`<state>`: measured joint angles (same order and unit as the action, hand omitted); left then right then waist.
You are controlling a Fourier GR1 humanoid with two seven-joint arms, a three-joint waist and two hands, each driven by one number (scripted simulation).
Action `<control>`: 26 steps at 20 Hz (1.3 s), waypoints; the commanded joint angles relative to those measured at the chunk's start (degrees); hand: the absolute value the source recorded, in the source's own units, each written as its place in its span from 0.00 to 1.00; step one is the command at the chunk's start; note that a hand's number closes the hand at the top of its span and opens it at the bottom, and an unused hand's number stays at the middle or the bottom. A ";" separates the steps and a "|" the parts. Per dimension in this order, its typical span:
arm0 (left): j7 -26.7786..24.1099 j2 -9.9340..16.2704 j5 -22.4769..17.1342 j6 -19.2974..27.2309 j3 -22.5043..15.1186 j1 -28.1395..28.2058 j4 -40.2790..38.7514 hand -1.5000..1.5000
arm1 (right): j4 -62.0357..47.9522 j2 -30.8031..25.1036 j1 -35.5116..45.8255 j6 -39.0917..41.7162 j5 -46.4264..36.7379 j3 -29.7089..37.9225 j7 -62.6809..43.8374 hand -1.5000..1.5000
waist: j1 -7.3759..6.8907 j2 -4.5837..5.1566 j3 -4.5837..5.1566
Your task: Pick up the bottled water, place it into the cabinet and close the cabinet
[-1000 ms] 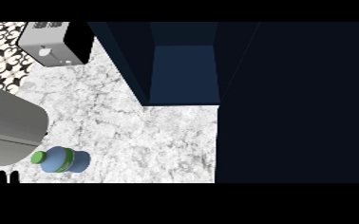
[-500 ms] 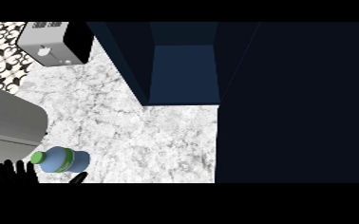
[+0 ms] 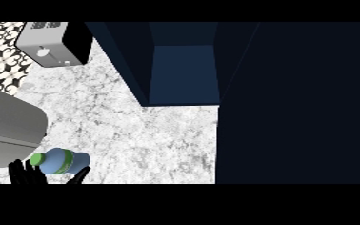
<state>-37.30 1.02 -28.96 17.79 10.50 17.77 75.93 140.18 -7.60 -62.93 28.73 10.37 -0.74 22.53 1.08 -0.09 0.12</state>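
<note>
the bottled water (image 3: 62,161) stands upright on the marble counter (image 3: 141,133), green cap up, the grey rounded appliance (image 3: 20,126) just beside it; no label text can be read. a black hand (image 3: 28,174), probably the left, shows at the lower edge with fingers spread either side of the bottle, not closed on it. up and right of the bottle stands the open dark blue cabinet (image 3: 183,71). a toaster (image 3: 53,43) sits well above the bottle.
</note>
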 commanded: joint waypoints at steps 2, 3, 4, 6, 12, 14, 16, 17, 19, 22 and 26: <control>-3.20 1.64 -1.54 -3.24 3.80 -3.96 -8.89 0.00 | 10.85 -0.76 -5.25 1.18 6.38 2.91 -1.73 0.00 | 0.06 0.02 0.00; -6.42 -0.96 -0.44 -3.32 2.20 -0.30 -7.93 0.00 | 7.84 -1.43 -5.55 2.67 6.84 5.90 1.14 0.00 | -0.15 -0.08 -0.05; -4.85 1.62 -1.28 -2.99 4.61 -6.72 -12.30 0.00 | 9.53 0.55 -4.56 1.08 4.25 1.39 -1.13 0.00 | -0.08 0.09 0.00; -6.29 0.91 -1.25 -3.66 4.48 -8.61 -14.31 0.00 | 9.67 0.45 -3.80 0.29 5.05 3.15 -0.84 0.00 | -0.14 0.12 0.00; -7.53 2.81 -6.60 -15.46 6.80 -9.11 -17.60 0.00 | 11.22 0.24 -6.75 2.34 3.98 2.31 0.00 0.00 | -0.33 0.08 0.05; -8.44 1.18 -6.48 -16.29 5.84 -8.80 -17.33 0.00 | 9.50 -0.67 -7.65 3.72 5.44 5.77 2.33 0.00 | -0.29 -0.01 -0.03; -9.41 1.45 -7.49 -17.25 6.71 -13.76 -22.03 0.00 | 6.30 -0.52 -4.34 3.14 5.17 5.76 1.87 0.00 | -0.40 0.12 -0.03; -12.61 1.59 -7.28 -19.58 7.33 -14.02 -24.77 0.00 | 6.73 -1.89 -3.65 3.33 7.03 7.99 1.61 0.00 | -0.49 0.20 0.01; -14.62 -0.33 -6.49 -19.92 6.20 -13.10 -24.04 0.00 | 7.40 -0.35 -6.75 4.41 5.90 6.54 2.32 0.00 | -0.27 0.06 -0.03; -12.47 2.32 -8.23 -21.80 7.72 -15.02 -25.13 1.00 | 6.41 -1.14 -5.44 4.70 8.05 9.29 2.89 0.00 | -0.49 0.10 -0.05; -15.25 0.89 -7.92 -21.58 8.00 -16.93 -28.01 1.00 | 9.12 -1.58 -6.12 5.17 7.67 9.43 1.81 0.00 | -0.37 0.16 -0.01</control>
<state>-50.41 2.67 -36.74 -2.30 18.19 2.58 50.94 139.54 -7.98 -66.80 32.98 11.06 5.95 27.69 0.63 0.03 0.09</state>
